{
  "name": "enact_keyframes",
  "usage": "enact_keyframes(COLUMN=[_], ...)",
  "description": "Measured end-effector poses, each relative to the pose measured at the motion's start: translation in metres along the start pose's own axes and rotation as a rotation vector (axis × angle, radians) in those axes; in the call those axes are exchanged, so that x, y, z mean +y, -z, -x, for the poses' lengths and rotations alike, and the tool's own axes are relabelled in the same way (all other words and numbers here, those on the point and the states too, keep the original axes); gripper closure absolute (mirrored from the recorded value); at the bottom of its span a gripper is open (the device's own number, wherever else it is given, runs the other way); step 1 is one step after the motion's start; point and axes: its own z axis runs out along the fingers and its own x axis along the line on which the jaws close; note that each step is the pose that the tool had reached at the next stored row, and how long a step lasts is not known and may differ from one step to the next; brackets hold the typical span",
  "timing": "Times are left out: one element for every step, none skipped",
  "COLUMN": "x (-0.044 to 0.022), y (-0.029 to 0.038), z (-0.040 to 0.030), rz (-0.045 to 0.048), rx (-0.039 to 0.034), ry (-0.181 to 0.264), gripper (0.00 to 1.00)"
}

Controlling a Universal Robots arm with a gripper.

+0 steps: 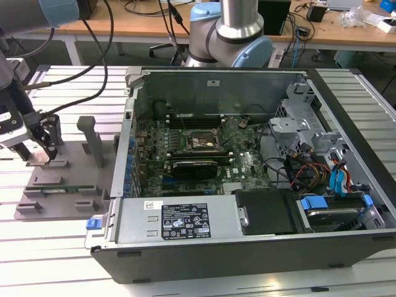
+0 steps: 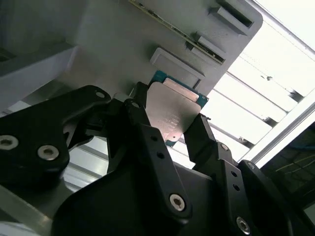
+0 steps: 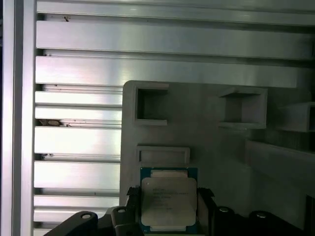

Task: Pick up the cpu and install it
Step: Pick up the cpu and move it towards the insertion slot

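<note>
Silvery-grey cpu [image 3: 169,201] with teal rim, black gripper [image 2: 170,118], grey tray [image 3: 206,142]

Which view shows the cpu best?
The first wrist view: the cpu faces the camera squarely, lid and rim plain. The second wrist view shows it slanted, partly behind the gripper. In the exterior view it is too small to tell.

Robotics lab: open PC case [image 1: 247,173] on slotted aluminium table [image 1: 49,260], robot arm base [image 1: 232,37], cable-strewn wooden benches [image 1: 346,34] behind.

Upright grey plastic post [image 1: 96,145] between black gripper [image 1: 38,154] and open metal computer case [image 1: 124,154], raised side wall, top uncovered.
</note>
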Motion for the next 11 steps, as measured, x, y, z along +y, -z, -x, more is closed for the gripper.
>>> enact_keyframes(x=[-0.0001,-0.0001,-0.0001,-0.0002,-0.0003,-0.0003,-0.0004,-0.0004,-0.0005,-0.0005,-0.0005], y=[0.0019,0.0041,0.0058,0.0081,0.0106,0.0125,0.0151,0.017,0.0183,0.0194,0.0214], z=[0.0001,0.0001,0.0002,0.0002,0.0003,0.0004,0.0004,0.0005,0.0005,0.0005,0.0006], rz=[0.0,0.0,0.0,-0.0001,-0.0001,0.0,-0.0001,0.0,-0.0001,0.0,0.0], rx=[0.0,-0.0001,0.0,0.0001,0.0,0.0,0.0,-0.0001,0.0,0.0,0.0], ry=[0.0,0.0,0.0,0.0,0.0,0.0,0.0,0.0,0.0,0.0,0.0], gripper=[0.45,0.45,0.45,0.45,0.45,0.45,0.45,0.45,0.45,0.45,0.45])
